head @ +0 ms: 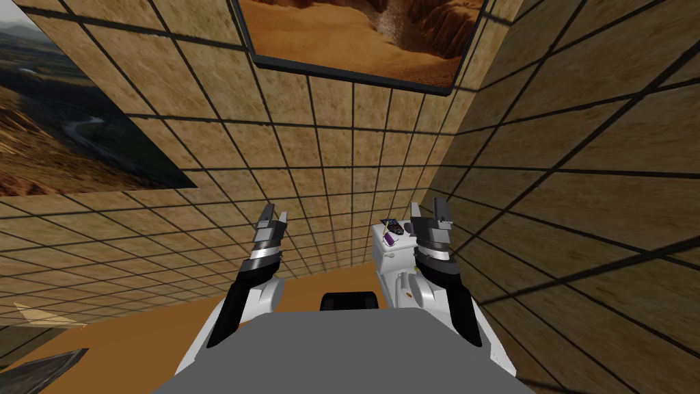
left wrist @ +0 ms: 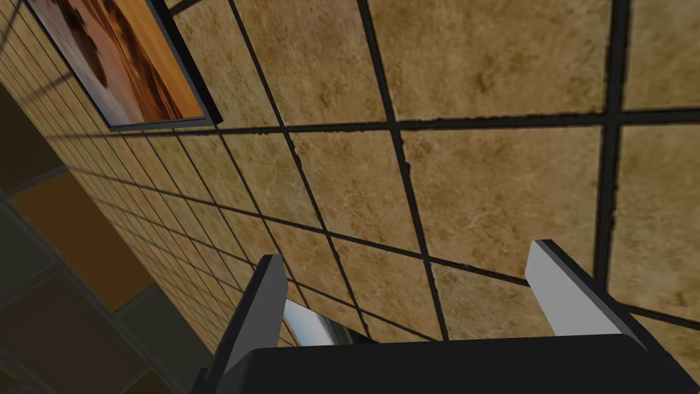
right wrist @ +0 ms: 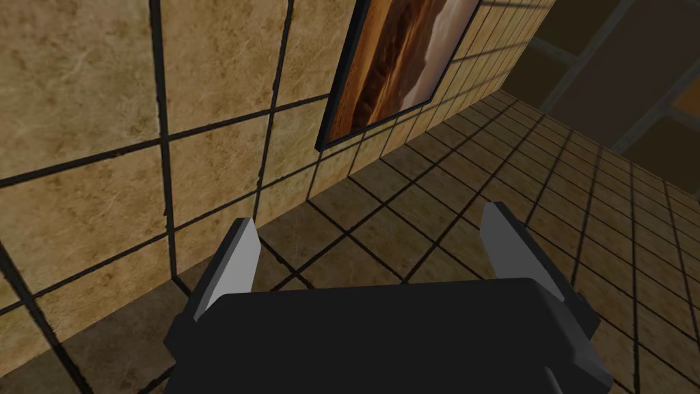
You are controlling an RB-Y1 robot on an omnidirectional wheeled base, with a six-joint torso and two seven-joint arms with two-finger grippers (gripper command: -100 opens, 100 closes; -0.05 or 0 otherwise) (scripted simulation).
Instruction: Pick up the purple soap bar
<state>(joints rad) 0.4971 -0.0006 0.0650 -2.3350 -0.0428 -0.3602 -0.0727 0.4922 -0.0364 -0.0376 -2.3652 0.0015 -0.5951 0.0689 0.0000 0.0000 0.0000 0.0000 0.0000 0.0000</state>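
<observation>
A small purple soap bar (head: 387,239) lies on the flat top of a white fixture (head: 384,265) that stands against the tiled wall, low in the head view and right of centre. A dark small object (head: 393,224) lies just behind the bar. My right gripper (head: 429,208) is raised just to the right of the fixture's top, above the bar's level, and it is open (right wrist: 372,253) with nothing between its fingers. My left gripper (head: 272,219) is held up well to the left of the fixture, facing the wall, also open (left wrist: 410,287) and empty.
Tan tiled walls with dark grout close in ahead and on the right, meeting in a corner behind the fixture. A framed desert picture (head: 355,37) hangs high on the wall ahead. Orange-brown floor (head: 137,328) runs along the wall's foot on the left.
</observation>
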